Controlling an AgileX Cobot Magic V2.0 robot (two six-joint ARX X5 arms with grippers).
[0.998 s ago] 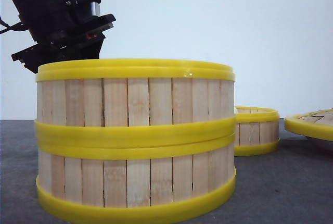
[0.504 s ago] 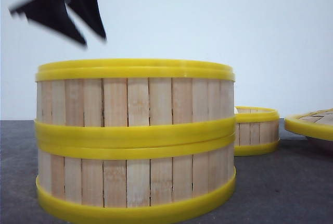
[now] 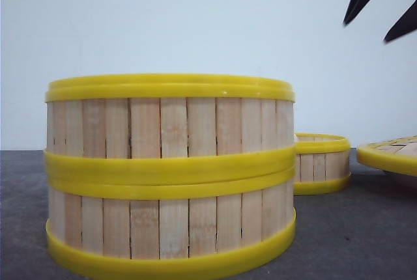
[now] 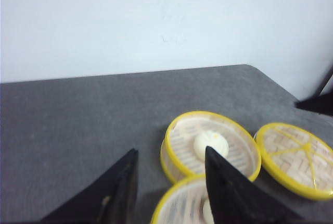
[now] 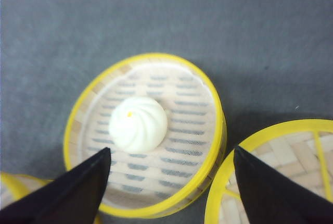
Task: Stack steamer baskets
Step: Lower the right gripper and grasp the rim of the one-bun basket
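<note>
Steamer baskets are sitting in two places on the grey bench point(image 4: 73, 130): a two-high stack point(image 3: 169, 176) is filling the near foreground of the front view, and a third steamer basket point(image 5: 148, 133) is standing alone behind and to the right of it, holding a white bun point(image 5: 138, 124). A flat woven lid point(image 4: 294, 159) is lying just beside that single basket. The right gripper point(image 5: 169, 182) is hovering above the lone basket with its fingers spread wide, one on each side of the basket, gripping nothing. The left gripper point(image 4: 169, 182) is hanging high over the bench, its fingers also parted and empty. The likely next step is lifting the third basket onto the stack. Trouble could be coming from the lid lying so close, since the finger point(image 5: 276, 193) on that side could be catching the lid's rim on the way down. A pinch on the smooth yellow rim could be slipping, tilting the basket and rolling the bun out. Setting it down off-centre could be leaving the rims unseated on the stack.
</note>
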